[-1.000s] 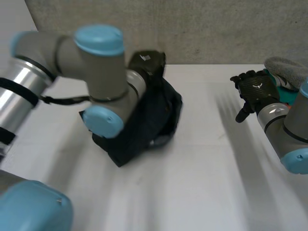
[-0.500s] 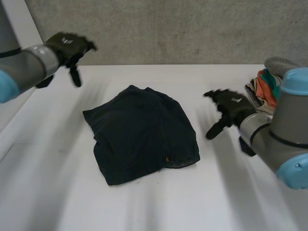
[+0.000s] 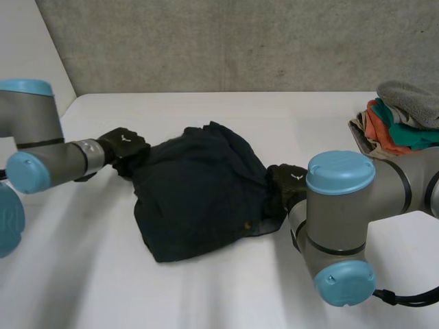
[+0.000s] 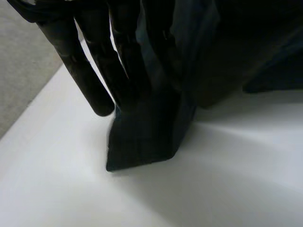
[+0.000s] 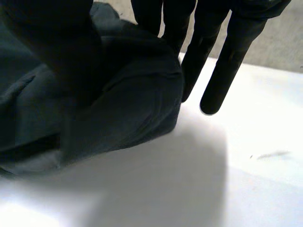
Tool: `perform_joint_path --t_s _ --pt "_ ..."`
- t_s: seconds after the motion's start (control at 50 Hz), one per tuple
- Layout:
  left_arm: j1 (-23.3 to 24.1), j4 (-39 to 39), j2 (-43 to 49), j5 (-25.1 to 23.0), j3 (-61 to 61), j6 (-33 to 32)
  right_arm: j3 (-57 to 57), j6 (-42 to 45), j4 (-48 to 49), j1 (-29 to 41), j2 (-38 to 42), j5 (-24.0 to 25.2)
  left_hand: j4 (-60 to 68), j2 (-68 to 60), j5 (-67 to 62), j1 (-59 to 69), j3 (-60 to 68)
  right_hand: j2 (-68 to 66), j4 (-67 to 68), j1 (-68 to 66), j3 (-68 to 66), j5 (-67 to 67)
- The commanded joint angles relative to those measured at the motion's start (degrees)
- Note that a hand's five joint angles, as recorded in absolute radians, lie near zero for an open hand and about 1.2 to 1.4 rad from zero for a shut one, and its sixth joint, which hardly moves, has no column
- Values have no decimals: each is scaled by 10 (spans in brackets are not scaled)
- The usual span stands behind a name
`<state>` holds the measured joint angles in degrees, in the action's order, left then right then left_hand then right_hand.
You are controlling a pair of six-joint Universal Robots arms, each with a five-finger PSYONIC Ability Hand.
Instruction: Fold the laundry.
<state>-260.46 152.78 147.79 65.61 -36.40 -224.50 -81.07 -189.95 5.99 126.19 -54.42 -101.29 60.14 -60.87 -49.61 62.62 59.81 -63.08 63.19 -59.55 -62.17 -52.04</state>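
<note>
One dark garment [image 3: 199, 195], our two hands at its opposite edges, right hand [image 3: 287, 181] pinching it, left hand [image 3: 123, 148] hold we cannot tell, one clothes pile [image 3: 401, 118] apart.

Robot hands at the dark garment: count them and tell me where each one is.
2. The left hand is at the left edge of the dark garment; the right hand is at its right edge, close to the near corner.
</note>
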Motion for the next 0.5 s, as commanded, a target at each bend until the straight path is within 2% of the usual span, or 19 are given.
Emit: perform_joint_path --t_s 0.02,0.16,0.24,0.26,0.34,0.42,0.5 --pt "28 37 -21 70 17 41 4 24 10 -23 -20 28 199 -191 -204 174 202 -169 168 -205 -178 -180" --pt "52 50 -146 76 1 162 90 127 25 -79 -40 44 199 -191 -204 174 202 -169 168 -205 -178 -180" --pt "71 54 -223 94 -39 206 174 193 32 -115 -30 98 199 -191 -204 174 202 -169 168 -205 -178 -180" --pt "82 59 -245 100 -64 209 212 216 32 -126 -16 133 199 -191 -204 174 202 -169 168 -205 -178 -180" --pt "109 89 -284 115 -133 196 299 250 16 -140 27 214 199 -191 -204 174 202 -169 168 -205 -178 -180" --pt "132 140 -286 139 -198 169 369 266 -2 -142 83 261 199 -191 -204 174 202 -169 168 -205 -178 -180" --pt "144 193 -255 189 -250 141 425 288 -7 -142 150 290 199 -191 -204 174 202 -169 168 -205 -178 -180"
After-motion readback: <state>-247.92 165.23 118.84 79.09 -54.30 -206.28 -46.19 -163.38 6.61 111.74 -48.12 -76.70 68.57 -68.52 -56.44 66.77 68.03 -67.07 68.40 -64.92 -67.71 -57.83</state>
